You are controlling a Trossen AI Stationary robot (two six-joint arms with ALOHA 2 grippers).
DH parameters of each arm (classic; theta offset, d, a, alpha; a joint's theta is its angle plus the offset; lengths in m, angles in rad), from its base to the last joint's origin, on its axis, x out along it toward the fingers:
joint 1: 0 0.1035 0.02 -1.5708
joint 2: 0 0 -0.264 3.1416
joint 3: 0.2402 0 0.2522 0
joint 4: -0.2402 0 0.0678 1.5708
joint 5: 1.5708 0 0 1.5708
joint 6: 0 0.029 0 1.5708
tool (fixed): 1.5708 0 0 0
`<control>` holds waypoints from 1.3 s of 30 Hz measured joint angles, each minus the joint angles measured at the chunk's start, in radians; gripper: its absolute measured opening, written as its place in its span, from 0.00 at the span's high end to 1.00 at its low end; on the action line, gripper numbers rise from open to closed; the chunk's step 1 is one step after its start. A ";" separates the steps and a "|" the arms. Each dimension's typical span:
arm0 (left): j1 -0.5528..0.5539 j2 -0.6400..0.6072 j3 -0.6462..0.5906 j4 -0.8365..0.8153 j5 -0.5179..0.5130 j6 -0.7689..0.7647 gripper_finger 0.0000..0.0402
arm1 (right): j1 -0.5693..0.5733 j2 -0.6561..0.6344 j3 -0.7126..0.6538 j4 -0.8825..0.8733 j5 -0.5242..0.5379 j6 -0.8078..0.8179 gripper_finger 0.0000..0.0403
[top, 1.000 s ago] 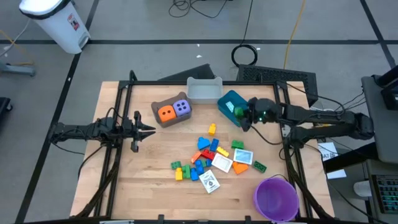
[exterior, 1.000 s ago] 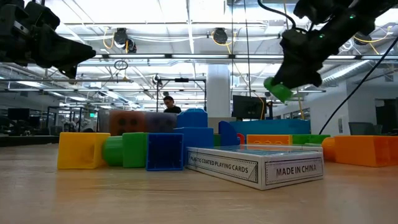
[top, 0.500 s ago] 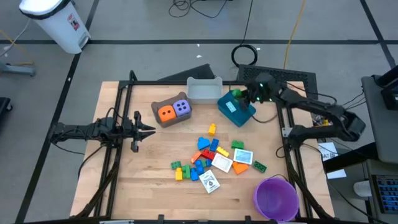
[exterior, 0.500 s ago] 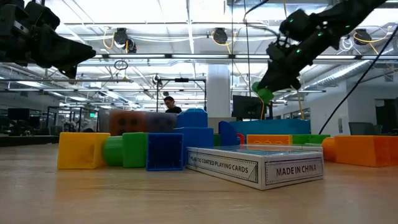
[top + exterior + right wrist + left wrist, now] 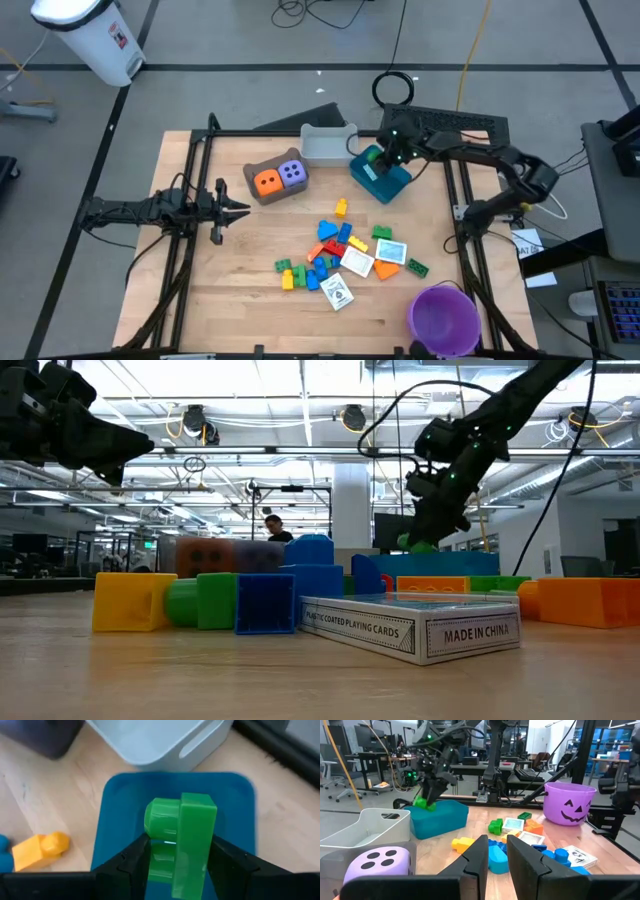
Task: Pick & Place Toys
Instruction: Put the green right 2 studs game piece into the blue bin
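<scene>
Brick [image 5: 181,840] in right claw [image 5: 175,865], above bin [image 5: 120,815].

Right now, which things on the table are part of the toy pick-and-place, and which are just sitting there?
Job:
- green plastic brick, held by right gripper over blue plastic bin
- orange foam die and purple foam die in brown bin
- pile of small coloured bricks
- white card boxes

Lying about:
- grey plastic bin
- purple pumpkin-face bowl
- left gripper, parked at the left side
</scene>
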 joint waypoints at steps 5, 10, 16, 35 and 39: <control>0.000 0.000 0.000 0.000 0.000 0.000 0.81 | 0.044 0.042 0.000 0.001 0.001 0.002 0.60; 0.000 0.000 0.000 0.000 0.000 0.000 0.81 | 0.077 0.089 0.000 0.037 0.002 0.002 0.60; 0.000 0.000 0.000 0.000 0.000 0.000 0.81 | 0.087 0.105 0.000 0.068 0.005 0.002 0.60; 0.000 0.000 0.000 0.000 0.000 0.000 0.81 | 0.093 0.170 -0.009 0.138 0.006 -0.024 0.60; 0.000 0.000 0.000 0.000 0.000 0.000 0.81 | 0.093 0.176 -0.008 0.143 0.006 -0.024 0.60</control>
